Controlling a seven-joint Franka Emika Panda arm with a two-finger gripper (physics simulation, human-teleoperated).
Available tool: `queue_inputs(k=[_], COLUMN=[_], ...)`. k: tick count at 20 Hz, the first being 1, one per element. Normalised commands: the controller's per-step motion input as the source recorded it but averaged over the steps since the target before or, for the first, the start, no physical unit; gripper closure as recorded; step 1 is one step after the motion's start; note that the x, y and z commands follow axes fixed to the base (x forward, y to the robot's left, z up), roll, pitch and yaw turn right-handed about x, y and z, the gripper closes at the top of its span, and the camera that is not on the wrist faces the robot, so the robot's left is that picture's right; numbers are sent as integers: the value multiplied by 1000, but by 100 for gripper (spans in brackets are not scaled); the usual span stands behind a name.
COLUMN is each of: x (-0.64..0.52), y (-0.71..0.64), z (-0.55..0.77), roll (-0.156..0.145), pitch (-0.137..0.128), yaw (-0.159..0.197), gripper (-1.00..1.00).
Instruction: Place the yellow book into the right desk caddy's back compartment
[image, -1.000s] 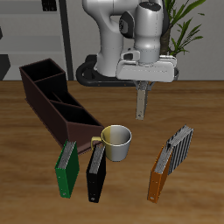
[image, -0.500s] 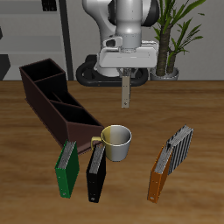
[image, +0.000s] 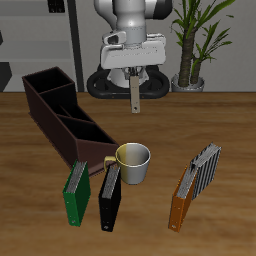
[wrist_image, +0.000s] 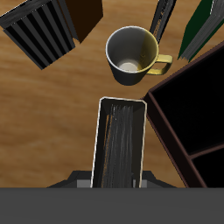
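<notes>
Your gripper (image: 134, 75) pinches the yellow book (image: 134, 96) so it hangs long axis down, high above the table (image: 220, 120), with the right desk caddy (image: 62, 118) below and off to one side and its back compartment (image: 50, 88) farther back

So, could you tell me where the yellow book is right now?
The yellow book hangs upright in the gripper, raised above the table behind the mug, not yet over the right desk caddy.
</notes>
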Motion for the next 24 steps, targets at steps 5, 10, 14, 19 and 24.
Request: queue_inputs(k=[5, 10, 14, 19, 24], x=[-39, -11, -25, -18, -29], y=[-420, -437, -266, -417, -202], z=[172, 214, 193, 244, 63], roll=[-12, -49, -40, -50, -31], pitch=[-1, -29, -25, -11, 8], yaw=[154, 94, 47, 97, 40], gripper=[100, 100, 100, 100, 100])
